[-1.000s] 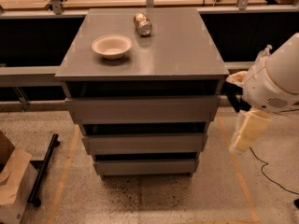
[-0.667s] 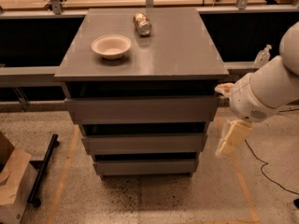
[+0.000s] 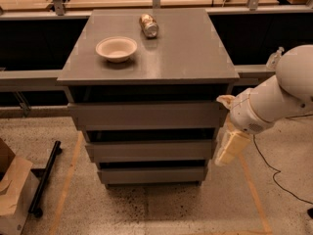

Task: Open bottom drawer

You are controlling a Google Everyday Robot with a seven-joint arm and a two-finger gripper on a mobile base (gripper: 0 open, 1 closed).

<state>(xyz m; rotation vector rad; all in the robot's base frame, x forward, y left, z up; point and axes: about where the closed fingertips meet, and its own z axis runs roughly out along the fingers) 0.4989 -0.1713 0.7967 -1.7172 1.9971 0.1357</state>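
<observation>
The bottom drawer (image 3: 152,175) sat shut, lowest in the cabinet (image 3: 186,53). The end effector (image 3: 231,147) hung near its right end, a bit higher. Its jaws were wide open.

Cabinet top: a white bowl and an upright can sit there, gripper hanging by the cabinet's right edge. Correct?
No: the camera view shows the can lying on its side. The white bowl shares the cabinet top, and the gripper hangs by the cabinet's right edge.
</observation>
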